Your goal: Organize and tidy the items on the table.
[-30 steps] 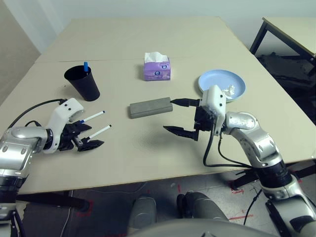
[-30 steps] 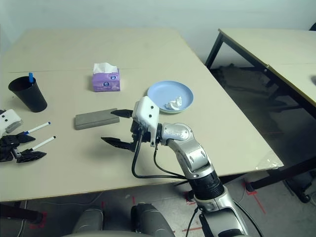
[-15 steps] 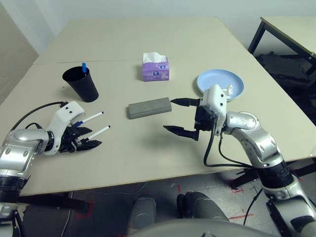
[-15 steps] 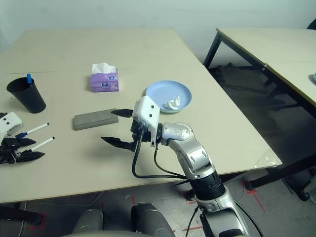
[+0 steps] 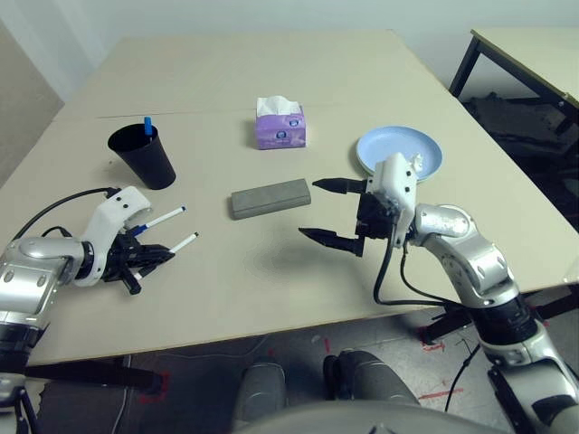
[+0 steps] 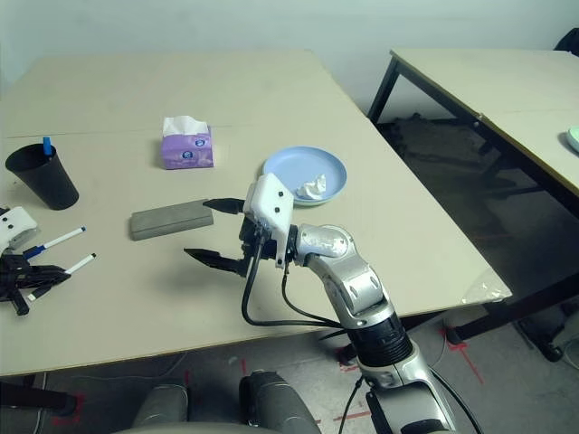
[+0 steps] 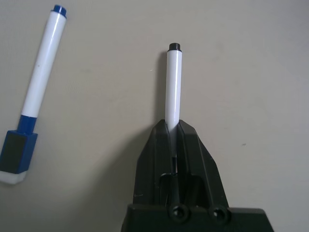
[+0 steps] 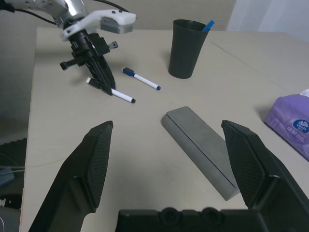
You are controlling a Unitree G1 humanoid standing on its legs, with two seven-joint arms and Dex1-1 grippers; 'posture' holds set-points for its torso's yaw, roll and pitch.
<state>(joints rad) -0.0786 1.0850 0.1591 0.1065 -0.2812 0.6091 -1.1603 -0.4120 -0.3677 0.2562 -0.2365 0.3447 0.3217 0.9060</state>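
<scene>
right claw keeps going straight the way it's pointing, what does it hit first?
Probably the left arm, across the table beyond the grey case, judging by the wrist view. The claw is nearly level and should pass above the case.

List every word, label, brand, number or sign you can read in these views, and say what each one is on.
No text can be read in any view.
Purple tissue box: a round blue-and-white emblem on its front, print too small and blurred to read.
Blue-capped marker and black-capped marker: white barrels with no print showing.
Grey glasses case, black cup and light-blue plate: no markings visible.
</scene>
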